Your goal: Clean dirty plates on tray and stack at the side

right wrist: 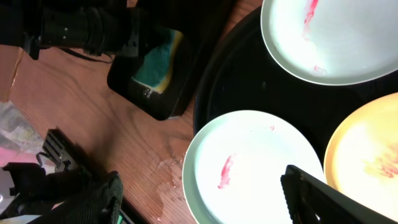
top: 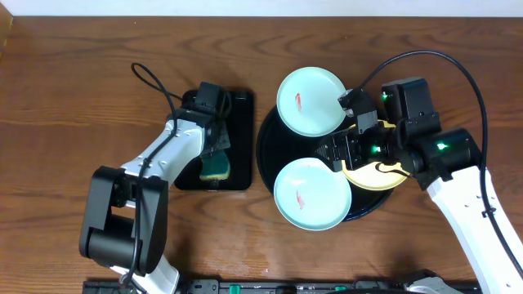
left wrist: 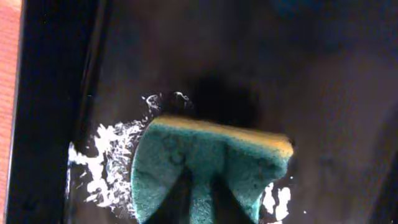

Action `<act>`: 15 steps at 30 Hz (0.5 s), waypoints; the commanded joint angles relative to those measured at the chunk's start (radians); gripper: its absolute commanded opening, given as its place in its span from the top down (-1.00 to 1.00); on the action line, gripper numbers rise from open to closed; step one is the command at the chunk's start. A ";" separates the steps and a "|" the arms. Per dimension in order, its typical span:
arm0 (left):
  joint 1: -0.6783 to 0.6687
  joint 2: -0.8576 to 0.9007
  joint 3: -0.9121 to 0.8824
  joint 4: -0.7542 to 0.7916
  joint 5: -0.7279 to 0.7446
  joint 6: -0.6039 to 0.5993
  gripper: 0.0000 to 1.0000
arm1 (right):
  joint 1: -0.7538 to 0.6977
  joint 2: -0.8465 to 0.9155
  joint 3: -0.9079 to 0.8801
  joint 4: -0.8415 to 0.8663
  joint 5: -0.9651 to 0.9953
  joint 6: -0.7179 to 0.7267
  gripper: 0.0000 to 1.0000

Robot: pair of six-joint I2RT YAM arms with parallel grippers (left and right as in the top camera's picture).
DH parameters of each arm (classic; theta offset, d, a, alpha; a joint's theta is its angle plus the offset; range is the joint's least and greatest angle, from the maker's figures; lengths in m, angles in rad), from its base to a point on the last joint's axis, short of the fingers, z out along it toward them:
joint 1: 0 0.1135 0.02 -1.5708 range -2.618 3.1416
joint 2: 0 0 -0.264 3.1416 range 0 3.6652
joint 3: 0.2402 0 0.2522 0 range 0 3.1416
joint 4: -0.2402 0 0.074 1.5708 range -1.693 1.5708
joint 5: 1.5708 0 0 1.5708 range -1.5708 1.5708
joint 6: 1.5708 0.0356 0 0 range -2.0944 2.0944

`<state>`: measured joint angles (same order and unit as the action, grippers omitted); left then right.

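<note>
The round black tray (top: 266, 145) holds three plates. A mint plate (top: 310, 100) lies at its back and another mint plate (top: 311, 194) at its front, each with a red smear. A yellow plate (top: 369, 175) lies at the right, partly under my right arm. My right gripper (top: 341, 151) hovers open and empty between the plates. In the right wrist view the front mint plate (right wrist: 249, 168) shows mostly between its fingers, well below them. My left gripper (top: 214, 153) is shut on a green and yellow sponge (left wrist: 211, 155) over the small tray.
A small rectangular black tray (top: 239, 106) sits left of the round tray, with white foam (left wrist: 109, 162) on its floor. A small wet patch (right wrist: 168, 171) marks the wood by the front mint plate. Cables loop over the back of the table.
</note>
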<state>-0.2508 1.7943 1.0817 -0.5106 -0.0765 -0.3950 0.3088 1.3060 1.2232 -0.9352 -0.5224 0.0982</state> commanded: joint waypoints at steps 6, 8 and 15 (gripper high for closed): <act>0.003 0.007 0.025 -0.027 0.034 0.051 0.85 | 0.009 -0.006 0.016 -0.017 -0.002 0.002 -0.60; 0.003 -0.026 0.053 -0.050 0.047 0.062 0.31 | 0.009 -0.006 0.016 -0.019 -0.002 0.001 -0.60; 0.003 -0.121 0.063 -0.131 0.042 0.061 -0.52 | 0.009 -0.006 0.016 -0.019 -0.001 0.001 -0.61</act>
<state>-0.2504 1.7119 1.1225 -0.6331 -0.0357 -0.3542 0.3088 1.3060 1.2232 -0.9539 -0.5224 0.0986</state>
